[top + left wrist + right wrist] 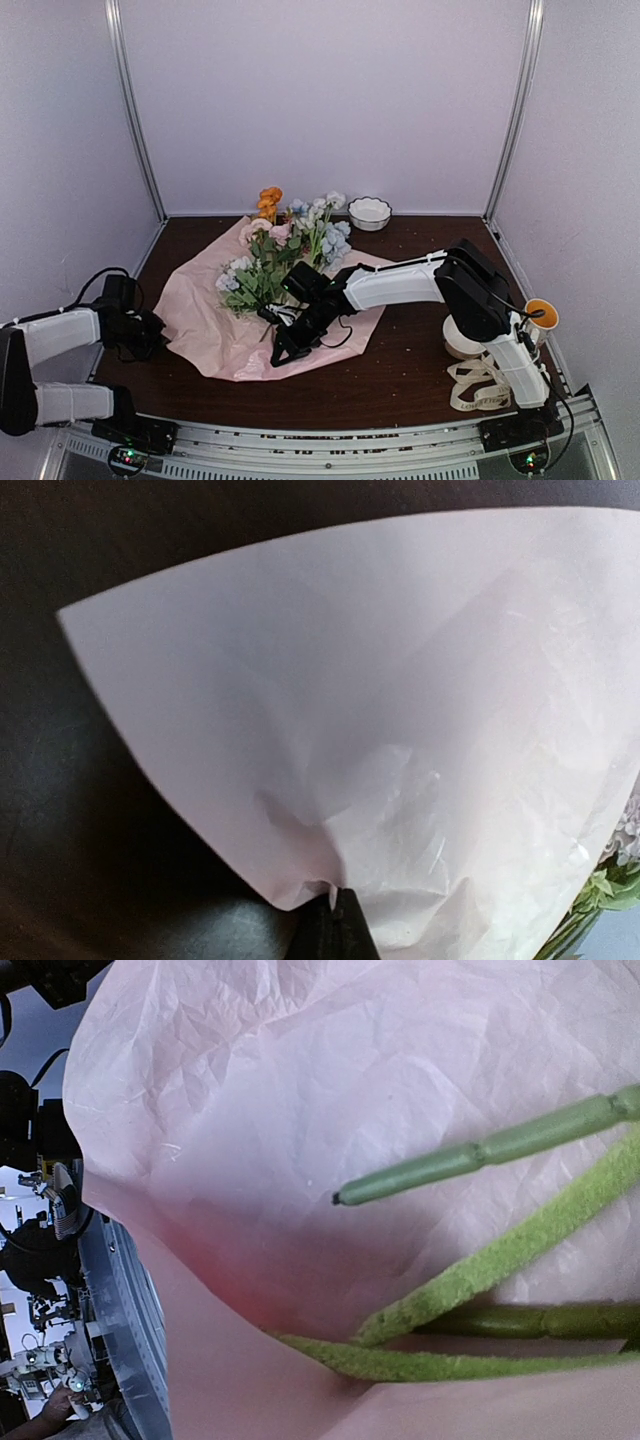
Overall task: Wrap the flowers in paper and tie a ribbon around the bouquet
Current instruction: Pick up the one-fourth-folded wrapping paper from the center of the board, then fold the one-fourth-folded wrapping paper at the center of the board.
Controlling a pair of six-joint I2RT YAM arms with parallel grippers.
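Observation:
The pink paper [215,315] lies spread on the dark table, and the flowers [275,260] rest across it with blooms toward the back. My left gripper [153,332] is at the sheet's left edge. In the left wrist view its jaws [338,902] are shut on the paper [350,680], pinching the rim. My right gripper [283,348] is down on the sheet at the stem ends and is shut. In the right wrist view a fold of paper [250,1110] hides its fingers, with the green stems [480,1150] just beyond. The cream ribbon [478,385] lies loose by the right arm's base.
A white bowl [369,212] stands at the back by the wall. A white round object [460,342] and an orange cup [541,314] sit to the right behind the right arm. Frame posts and white walls close in the sides and the back.

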